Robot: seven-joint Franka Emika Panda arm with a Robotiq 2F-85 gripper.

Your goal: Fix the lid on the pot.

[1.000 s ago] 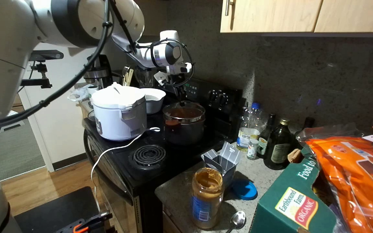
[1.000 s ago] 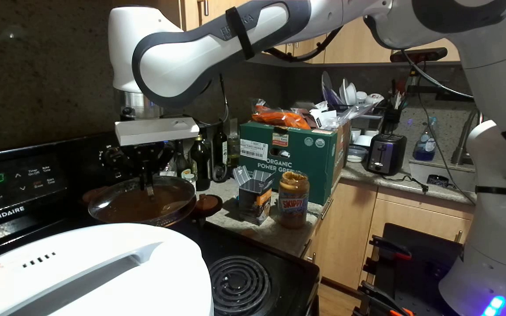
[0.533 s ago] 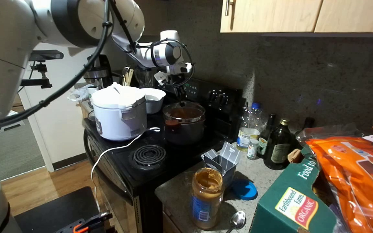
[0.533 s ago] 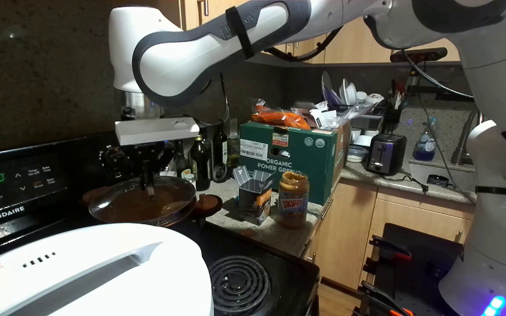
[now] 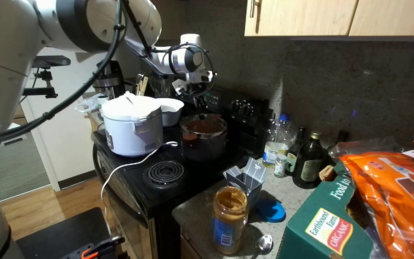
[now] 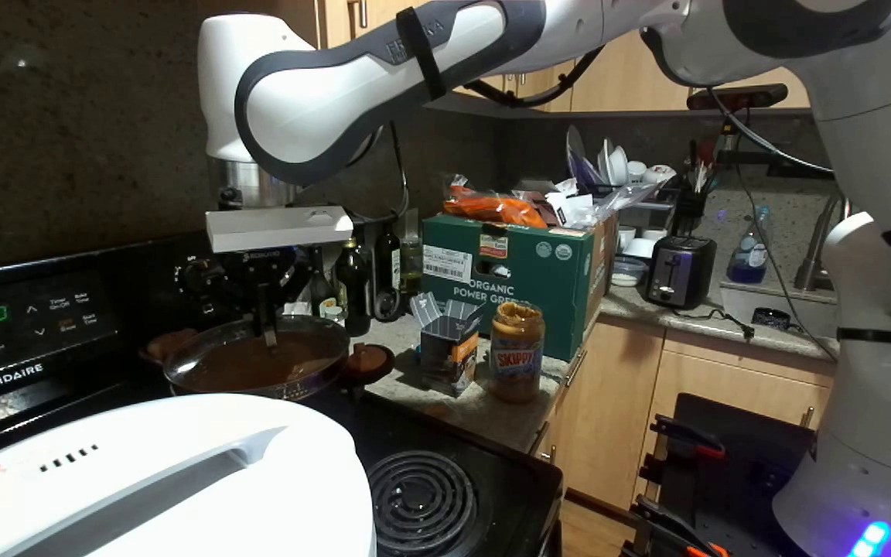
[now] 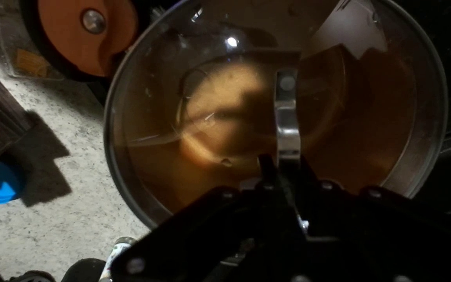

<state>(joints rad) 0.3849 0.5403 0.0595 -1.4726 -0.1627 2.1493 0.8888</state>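
The lid is a round clear glass lid with a metal rim and a metal strip handle. It also shows in an exterior view and in the wrist view. My gripper is shut on the strip handle, one finger on each side in the wrist view. The pot stands on the back of the stove under the lid. Its reddish-brown side handle sticks out past the lid. I cannot tell whether the lid's rim rests on the pot or sits just above it.
A large white cooker stands beside the pot, with a white bowl behind. The stove's back panel rises behind the pot. An open jar, small box, bottles and green box are on the counter.
My gripper and the lid have shifted slightly together, to the right and down in an exterior view. The handle is still held.
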